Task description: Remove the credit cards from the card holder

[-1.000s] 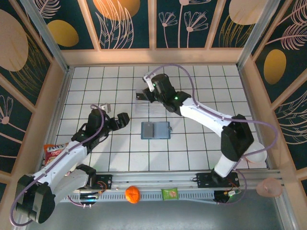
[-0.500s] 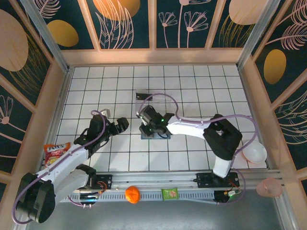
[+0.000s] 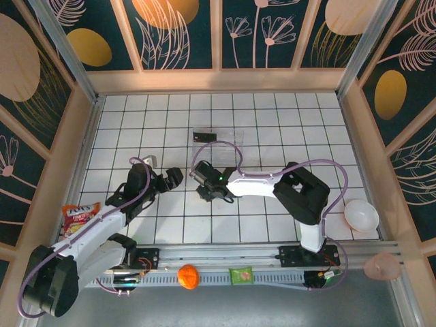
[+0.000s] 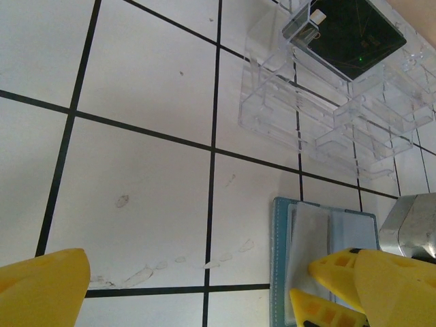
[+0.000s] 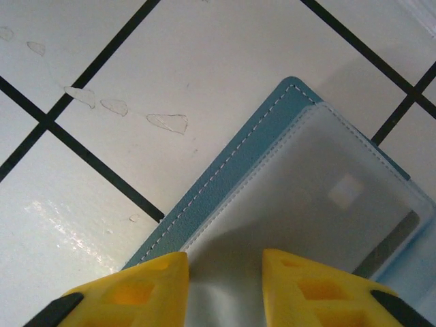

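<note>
From above, the left fingers (image 3: 170, 176) stand spread wide over bare tiles of the counter (image 3: 136, 116), left of centre. The right fingers (image 3: 204, 185) are down near the middle of the counter, just beside them. Farther back lies a clear tray (image 3: 228, 136) with a black credit card (image 3: 204, 136) at its left end.

The left wrist camera shows its yellow tips far apart with nothing between them. The teal card holder (image 4: 281, 259) lies open and flat on the tiles, just in front of the tray.

The right wrist camera shows its yellow tips set to a narrow gap. They sit right over the edge of the holder's cloudy inner panel (image 5: 306, 204). I cannot tell whether they pinch anything.
</note>
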You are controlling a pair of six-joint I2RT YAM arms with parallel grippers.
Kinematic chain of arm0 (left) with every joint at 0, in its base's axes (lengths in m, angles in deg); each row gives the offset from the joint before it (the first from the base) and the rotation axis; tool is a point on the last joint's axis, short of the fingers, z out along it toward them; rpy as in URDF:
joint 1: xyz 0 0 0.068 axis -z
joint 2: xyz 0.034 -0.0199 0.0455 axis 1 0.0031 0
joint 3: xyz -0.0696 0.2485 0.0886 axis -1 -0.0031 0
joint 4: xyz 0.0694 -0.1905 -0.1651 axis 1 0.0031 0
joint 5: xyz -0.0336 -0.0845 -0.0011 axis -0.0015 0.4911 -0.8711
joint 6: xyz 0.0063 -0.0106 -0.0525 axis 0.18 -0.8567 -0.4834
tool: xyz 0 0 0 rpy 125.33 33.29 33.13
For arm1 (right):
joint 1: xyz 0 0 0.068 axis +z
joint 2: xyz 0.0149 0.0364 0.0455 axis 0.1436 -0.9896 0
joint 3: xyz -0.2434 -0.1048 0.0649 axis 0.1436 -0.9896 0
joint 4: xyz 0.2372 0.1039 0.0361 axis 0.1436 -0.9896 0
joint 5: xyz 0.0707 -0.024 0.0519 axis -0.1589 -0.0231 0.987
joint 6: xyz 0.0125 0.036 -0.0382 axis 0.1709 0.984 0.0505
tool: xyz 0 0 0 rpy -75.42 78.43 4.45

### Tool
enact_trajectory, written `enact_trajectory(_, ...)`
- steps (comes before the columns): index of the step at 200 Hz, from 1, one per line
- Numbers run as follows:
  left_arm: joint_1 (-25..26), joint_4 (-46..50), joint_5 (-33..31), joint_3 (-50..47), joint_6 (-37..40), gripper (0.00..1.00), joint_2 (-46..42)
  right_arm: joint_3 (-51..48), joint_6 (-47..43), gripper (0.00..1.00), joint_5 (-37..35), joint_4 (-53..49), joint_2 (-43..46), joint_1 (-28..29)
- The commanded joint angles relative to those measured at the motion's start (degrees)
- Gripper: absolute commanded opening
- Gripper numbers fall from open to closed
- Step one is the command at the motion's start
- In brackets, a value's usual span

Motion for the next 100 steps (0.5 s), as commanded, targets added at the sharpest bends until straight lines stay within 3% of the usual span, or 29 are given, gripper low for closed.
enact_trajectory(1, -0.4, -2.1, 2.3, -0.6, 0.7, 0.98, 0.6, -0.9, 1.1, 0.27, -0.3, -2.4, -2.4, -0.1)
enact_trajectory(46, -0.2, -5.3, 7.0, -1.1, 1.1, 0.88, 2.7, -2.8, 2.0, 0.0, 0.8, 0.5, -0.5, -0.7)
enact_trajectory(69, 1.3, -8.6, 8.7, -1.4, 0.4, 0.79, 5.0, -4.8, 3.3, 0.0, 3.7, 4.6, 2.1, -1.7)
enact_trajectory(100, 6.4, -14.1, 8.8, -0.8, -1.0, 0.55, 9.5, -9.2, 4.9, 0.0, 9.8, 12.0, 6.7, -3.8)
